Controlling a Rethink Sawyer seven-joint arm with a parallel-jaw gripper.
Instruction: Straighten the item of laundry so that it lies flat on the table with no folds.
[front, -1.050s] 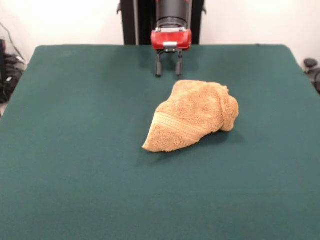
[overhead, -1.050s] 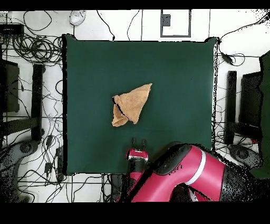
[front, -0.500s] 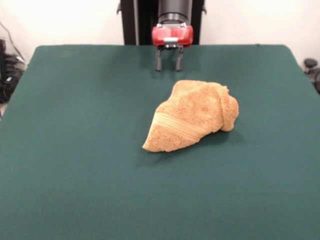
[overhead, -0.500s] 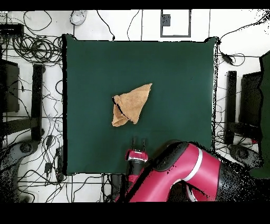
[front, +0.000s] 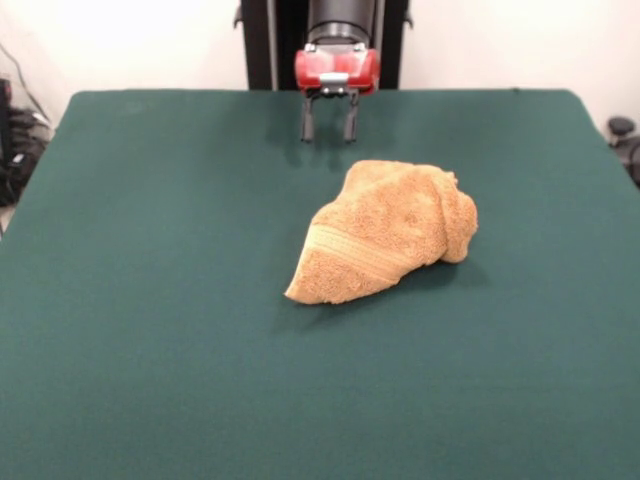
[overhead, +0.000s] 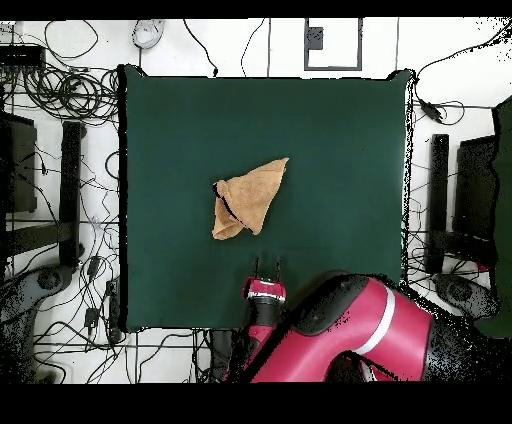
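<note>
towel: tan-orange terry hand towel (front: 385, 232) bunched in a folded wedge mid-table, unflattened | table: dark green felt table (front: 150, 300) | pincer: red-and-black pincer (front: 327, 118) parted, empty, hanging apart behind towel, likely staging a grasp

Bright even light, soft shadows, overexposed backdrop

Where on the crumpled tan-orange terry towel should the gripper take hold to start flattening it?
Probably the pointed corner of the tan-orange terry towel by its woven stripe band, from above. It lies low and free on the dark green felt table, unlike the rolled bulge opposite. The open gripper hangs clear.
</note>
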